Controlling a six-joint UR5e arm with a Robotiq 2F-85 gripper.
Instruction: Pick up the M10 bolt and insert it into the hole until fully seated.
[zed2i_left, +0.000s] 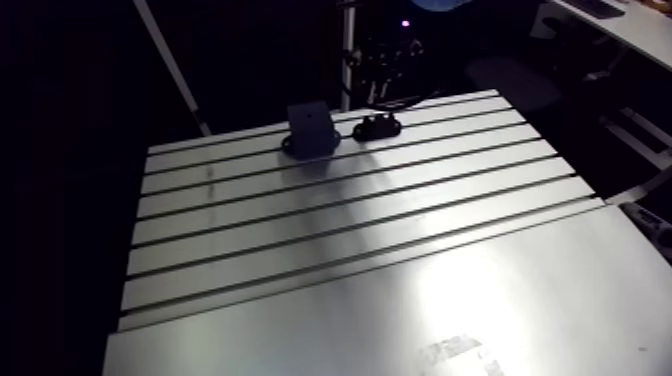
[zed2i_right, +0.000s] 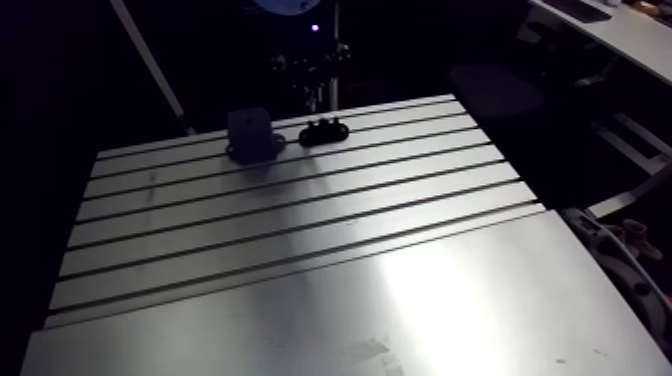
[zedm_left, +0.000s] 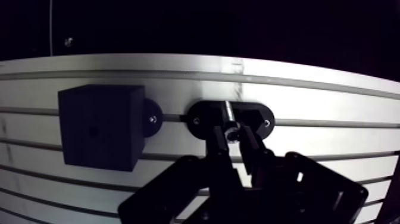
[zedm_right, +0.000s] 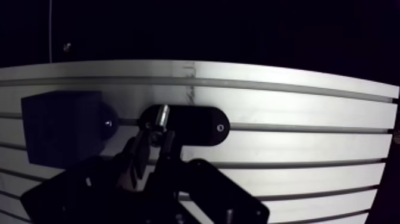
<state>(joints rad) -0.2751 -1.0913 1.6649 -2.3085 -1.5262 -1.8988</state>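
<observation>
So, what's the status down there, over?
Gripper shut on bolt. Bolt lifted off black holder. Block with hole beside holder, nothing between them.

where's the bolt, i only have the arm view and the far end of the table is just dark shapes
observer: The M10 bolt is held above the black oval holder, the low shape next to the block in your view.
operator: are the jaws on it
observer: Yes. The gripper has its jaws closed on the bolt's near end, one on each side, and the bolt is over the holder.
operator: and the hole, which face
observer: The dark block beside the holder shows a small hole in the face turned toward the wrist camera.
</observation>
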